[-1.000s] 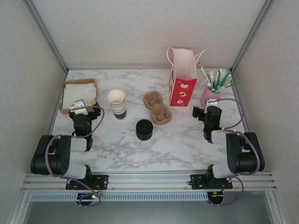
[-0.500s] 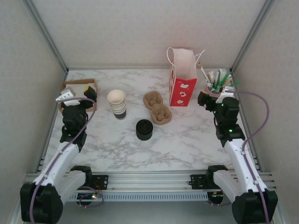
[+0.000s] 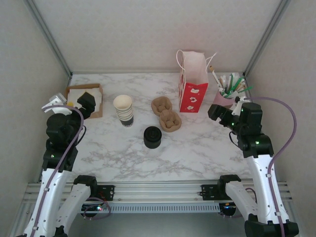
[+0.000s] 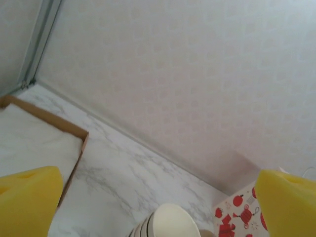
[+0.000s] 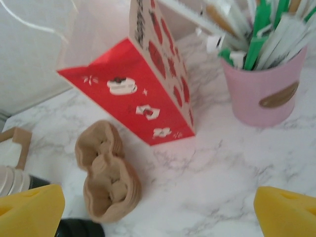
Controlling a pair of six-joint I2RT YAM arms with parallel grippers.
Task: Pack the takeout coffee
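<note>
Left pincer (image 3: 71, 102) and right pincer (image 3: 228, 108) both gape wide, holding nothing; 1st pick not yet begun.
By my reading the takeout coffee is not yet made up. Its cup tops the cup stack (image 3: 123, 109), right of the left pincer and well apart: upright, mouth up, long axis vertical. Lid stack (image 3: 152, 137) sits further right. Advice: descend plumb over the rim, pinch 1 cup only, lift straight.

No legible text or labels.
</note>
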